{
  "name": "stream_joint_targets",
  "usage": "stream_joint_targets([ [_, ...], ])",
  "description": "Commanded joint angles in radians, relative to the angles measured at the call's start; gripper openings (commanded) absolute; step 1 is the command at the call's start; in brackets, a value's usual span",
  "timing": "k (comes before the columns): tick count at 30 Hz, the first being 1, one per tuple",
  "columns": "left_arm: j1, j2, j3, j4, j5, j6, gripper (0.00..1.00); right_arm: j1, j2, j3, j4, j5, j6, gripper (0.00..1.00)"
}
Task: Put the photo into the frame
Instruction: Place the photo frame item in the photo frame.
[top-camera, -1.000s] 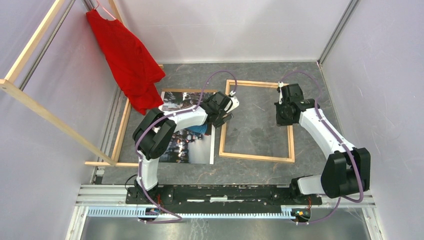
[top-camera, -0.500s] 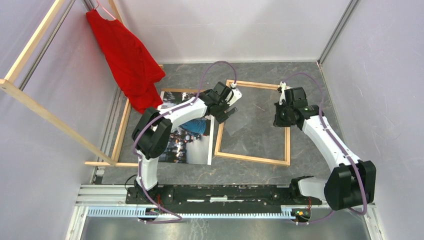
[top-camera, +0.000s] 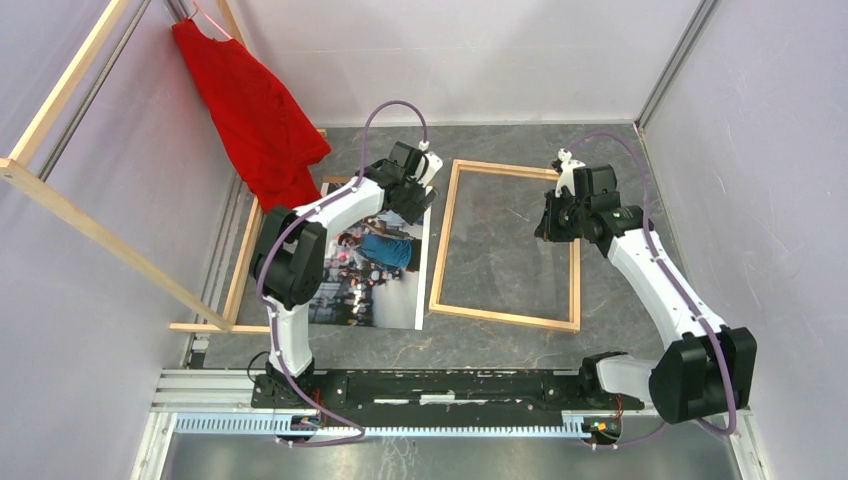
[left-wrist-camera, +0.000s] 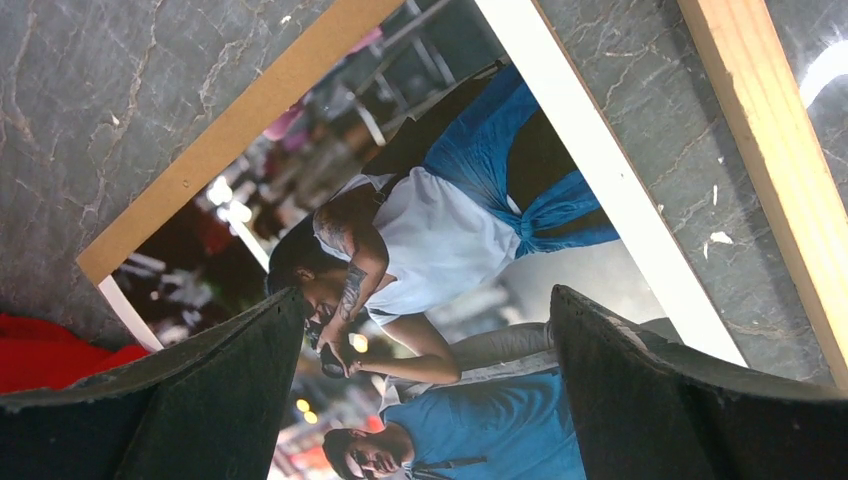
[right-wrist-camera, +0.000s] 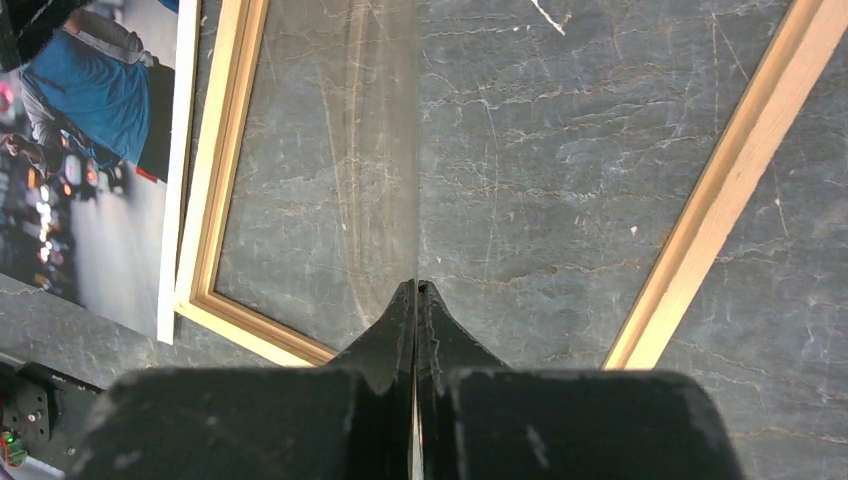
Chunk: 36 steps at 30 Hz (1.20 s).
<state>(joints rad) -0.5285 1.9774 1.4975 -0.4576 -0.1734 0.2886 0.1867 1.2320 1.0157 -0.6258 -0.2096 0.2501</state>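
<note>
The photo (top-camera: 372, 272) lies face up on a brown backing board (top-camera: 345, 181), left of the light-wood frame (top-camera: 503, 317), which lies flat on the grey table. My left gripper (top-camera: 418, 192) hovers open over the photo's far end, and nothing is between its fingers. In the left wrist view the photo (left-wrist-camera: 440, 230) fills the gap between the fingers, with the frame's rail (left-wrist-camera: 770, 140) to the right. My right gripper (top-camera: 553, 222) is over the frame's right side. It is shut (right-wrist-camera: 416, 290) on a thin clear sheet (right-wrist-camera: 385, 180) seen edge-on.
A red shirt (top-camera: 255, 115) hangs from a wooden rack (top-camera: 100, 235) at the back left, its hem near the photo's far corner. Pale walls close in on three sides. The arms' base rail (top-camera: 450, 385) runs along the near edge.
My left gripper has moved from the frame's left rail back and to the left, over the photo's far end. The frame has shifted slightly left. My right gripper has moved a little farther back.
</note>
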Motion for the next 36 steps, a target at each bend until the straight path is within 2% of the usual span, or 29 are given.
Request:
stream_joint_targets([
  [1, -0.008, -0.066, -0.041, 0.017, 0.027, -0.022, 0.98, -0.014, 0.046, 0.049, 0.049, -0.037, 0.02, 0.0],
  [10, -0.014, -0.083, -0.102, 0.033, 0.039, -0.008, 0.97, -0.062, 0.117, 0.047, 0.066, -0.085, 0.005, 0.0],
  [16, -0.034, -0.077, -0.097, 0.048, 0.038, -0.012, 0.97, -0.092, 0.143, 0.043, 0.058, -0.133, -0.003, 0.04],
  [17, -0.038, -0.075, -0.095, 0.048, 0.037, -0.014, 0.97, -0.098, 0.141, 0.039, 0.061, -0.154, -0.004, 0.06],
  [18, -0.04, -0.072, -0.09, 0.047, 0.037, -0.016, 0.97, -0.105, 0.139, 0.035, 0.066, -0.167, -0.005, 0.13],
  [21, -0.041, -0.068, -0.083, 0.046, 0.045, -0.023, 0.97, -0.13, 0.114, 0.006, 0.101, -0.204, 0.014, 0.39],
  [24, -0.041, -0.071, -0.081, 0.04, 0.057, -0.026, 0.97, -0.164, 0.095, -0.03, 0.153, -0.265, 0.044, 0.48],
  [28, -0.043, -0.069, -0.08, 0.035, 0.063, -0.018, 0.97, -0.181, 0.112, -0.08, 0.206, -0.321, 0.088, 0.46],
  [36, -0.044, -0.069, -0.086, 0.03, 0.054, -0.007, 0.97, -0.211, 0.128, -0.167, 0.29, -0.346, 0.154, 0.33],
])
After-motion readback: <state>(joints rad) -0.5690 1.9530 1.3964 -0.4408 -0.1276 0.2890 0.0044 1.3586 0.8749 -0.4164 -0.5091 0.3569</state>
